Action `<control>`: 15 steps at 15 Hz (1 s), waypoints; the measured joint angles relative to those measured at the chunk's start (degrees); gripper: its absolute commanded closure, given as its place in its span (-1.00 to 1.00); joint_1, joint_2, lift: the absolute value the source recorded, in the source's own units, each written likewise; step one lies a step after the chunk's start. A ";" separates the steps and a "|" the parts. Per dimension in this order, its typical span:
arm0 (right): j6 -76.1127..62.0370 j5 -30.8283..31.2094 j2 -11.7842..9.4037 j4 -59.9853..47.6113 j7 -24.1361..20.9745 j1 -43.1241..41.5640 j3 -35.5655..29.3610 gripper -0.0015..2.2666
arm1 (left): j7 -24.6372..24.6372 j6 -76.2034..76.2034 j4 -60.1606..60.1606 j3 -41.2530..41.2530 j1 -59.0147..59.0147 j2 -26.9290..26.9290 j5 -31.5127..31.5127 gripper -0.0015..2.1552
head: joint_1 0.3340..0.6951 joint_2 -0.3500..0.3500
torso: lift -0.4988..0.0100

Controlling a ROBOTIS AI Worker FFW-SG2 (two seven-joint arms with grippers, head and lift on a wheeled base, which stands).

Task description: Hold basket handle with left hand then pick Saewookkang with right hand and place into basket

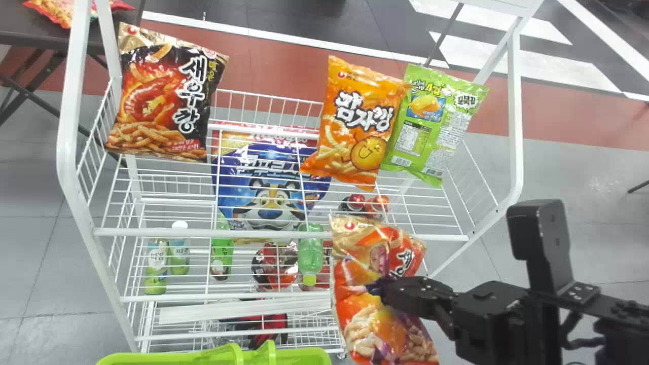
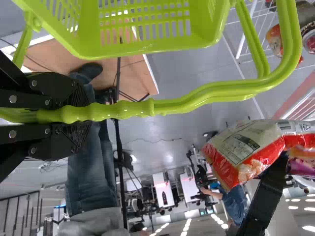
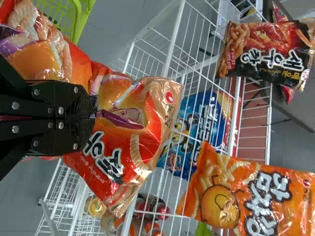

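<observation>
Left gripper [image 2: 81, 115]: both fingers are closed around the bar of the basket's green handle [image 2: 202, 98], which runs out between them; the basket [image 2: 133, 46] is attached to it. In the head view the basket's rim shows at the bottom edge, left of centre. Right gripper [image 1: 377, 288]: closed on the Saewookkang [image 1: 395, 324], a red-orange bag with a gold top. The head view has this bag right of centre, in front of the rack [image 1: 203, 232], outside the basket and to the right of it, standing roughly upright with a slight tilt. In the right wrist view, the right gripper [image 3: 93, 117] pinches the bag near mid-length, its film creased around the fingertips. Rack contents, head view: black bag [image 1: 195, 109] at the left of the upper section, orange bag [image 1: 329, 147] to the right, overlapping the edge of a green bag [image 1: 456, 126]. A blue bag [image 1: 228, 195] is seen through the wires between the black and orange ones. Bottles [image 1: 310, 248] are noted lower down. Another bag [image 1: 56, 12] lies on a dark table [image 1: 30, 40] at upper left.
</observation>
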 measured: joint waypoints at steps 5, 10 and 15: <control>0.00 -0.34 -1.99 0.54 0.44 1.43 4.29 0.64 | 0.86 0.12 0.21 -0.11 -0.96 -0.71 -0.09 0.69 | 1.00 -1.00 | 0.89; 0.00 6.81 -4.74 7.42 0.48 2.58 17.74 0.64 | 0.80 0.17 0.21 0.06 -1.21 -0.77 -0.09 0.69 | 1.00 -1.00 | 0.89; 0.00 12.48 -5.69 13.96 0.35 2.65 30.02 0.64 | 0.79 0.49 0.84 0.18 -2.02 -0.77 -0.09 0.69 | 1.00 -1.00 | 0.89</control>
